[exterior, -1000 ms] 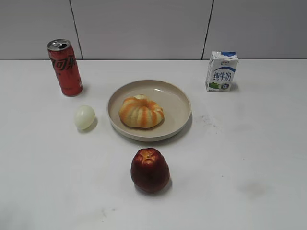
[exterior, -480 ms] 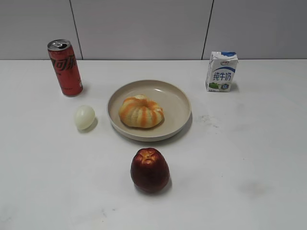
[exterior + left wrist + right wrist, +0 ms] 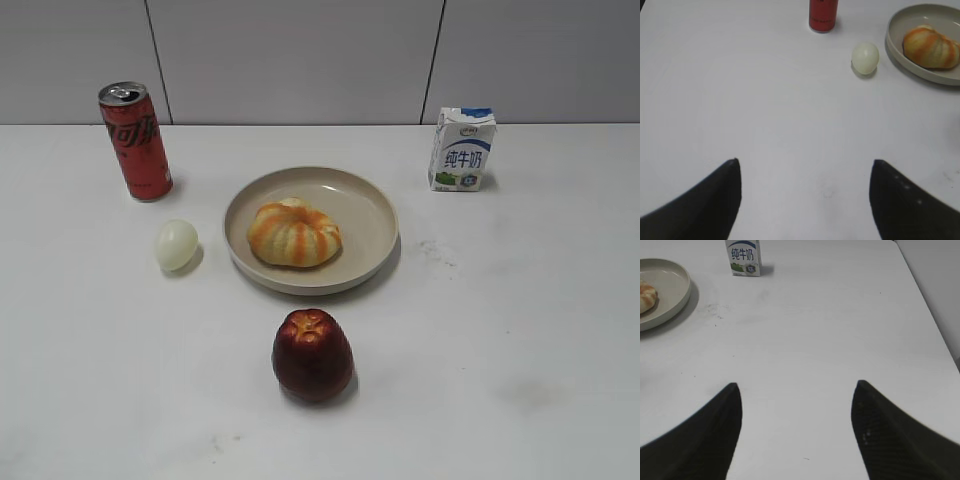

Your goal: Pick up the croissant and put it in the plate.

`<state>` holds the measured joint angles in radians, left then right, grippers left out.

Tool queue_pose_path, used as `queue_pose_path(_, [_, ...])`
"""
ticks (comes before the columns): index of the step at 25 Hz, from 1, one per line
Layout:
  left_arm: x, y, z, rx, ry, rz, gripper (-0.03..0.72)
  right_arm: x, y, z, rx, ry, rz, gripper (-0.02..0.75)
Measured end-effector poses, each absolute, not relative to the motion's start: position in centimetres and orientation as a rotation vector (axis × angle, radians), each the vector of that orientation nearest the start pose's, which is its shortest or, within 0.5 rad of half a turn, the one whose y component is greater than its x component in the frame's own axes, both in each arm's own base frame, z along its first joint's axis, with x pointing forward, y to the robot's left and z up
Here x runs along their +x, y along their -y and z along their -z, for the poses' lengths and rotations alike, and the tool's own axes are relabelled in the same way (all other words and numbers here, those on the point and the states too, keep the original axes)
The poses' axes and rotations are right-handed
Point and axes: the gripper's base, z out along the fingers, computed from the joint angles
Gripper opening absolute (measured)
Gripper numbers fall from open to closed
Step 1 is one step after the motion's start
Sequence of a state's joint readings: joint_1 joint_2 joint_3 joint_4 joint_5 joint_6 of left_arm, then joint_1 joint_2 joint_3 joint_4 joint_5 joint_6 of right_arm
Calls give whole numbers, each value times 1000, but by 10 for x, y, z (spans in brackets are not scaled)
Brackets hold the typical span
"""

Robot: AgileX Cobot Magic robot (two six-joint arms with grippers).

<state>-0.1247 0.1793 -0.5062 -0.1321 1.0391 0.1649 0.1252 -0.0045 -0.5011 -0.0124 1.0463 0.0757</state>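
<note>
The croissant (image 3: 294,233), a round puffy bun with cream and orange-brown stripes, lies inside the beige plate (image 3: 370,215) at the table's middle. It also shows in the left wrist view (image 3: 931,47) on the plate (image 3: 900,25), and its edge shows in the right wrist view (image 3: 646,296) on the plate (image 3: 675,282). My left gripper (image 3: 805,162) is open and empty over bare table, well short of the plate. My right gripper (image 3: 797,385) is open and empty over bare table to the right of the plate. Neither gripper shows in the exterior view.
A red soda can (image 3: 135,140) stands back left. A pale egg (image 3: 176,244) lies left of the plate. A dark red apple (image 3: 312,354) sits in front of the plate. A milk carton (image 3: 462,149) stands back right. The table's right edge (image 3: 932,325) is near.
</note>
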Motion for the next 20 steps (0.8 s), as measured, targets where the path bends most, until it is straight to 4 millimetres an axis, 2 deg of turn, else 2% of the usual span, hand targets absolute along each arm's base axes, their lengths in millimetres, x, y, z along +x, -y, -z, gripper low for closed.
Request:
queue_pose_path(12, [19, 13, -280, 296, -2153, 138, 590, -5, 2, -279, -50, -2025, -112, 519])
queue_pose_path(20, [0, 11, -282, 234, -2032, 98, 588, -5, 2, -279, -50, -2025, -112, 519])
